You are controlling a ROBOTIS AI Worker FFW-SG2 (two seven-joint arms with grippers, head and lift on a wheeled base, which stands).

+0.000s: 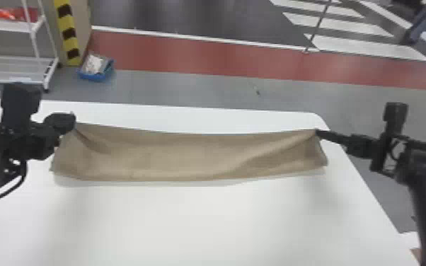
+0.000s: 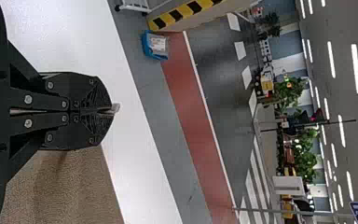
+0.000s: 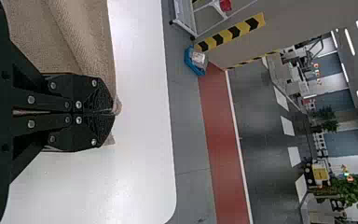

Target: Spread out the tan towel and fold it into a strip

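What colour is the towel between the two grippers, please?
Plain tan-brown; the towel shows best in the head view.

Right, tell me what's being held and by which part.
The tan towel is held by both ends of its far edge: the left gripper pinches the left end, the right gripper the right end.

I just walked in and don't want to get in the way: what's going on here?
A robot is handling a tan towel with both arms. Its left pincer and right pincer are each closed on a far corner, holding the cloth stretched out over a white table. The towel forms a long, narrow band with creases slanting from both held corners, and it hasn't been released yet.
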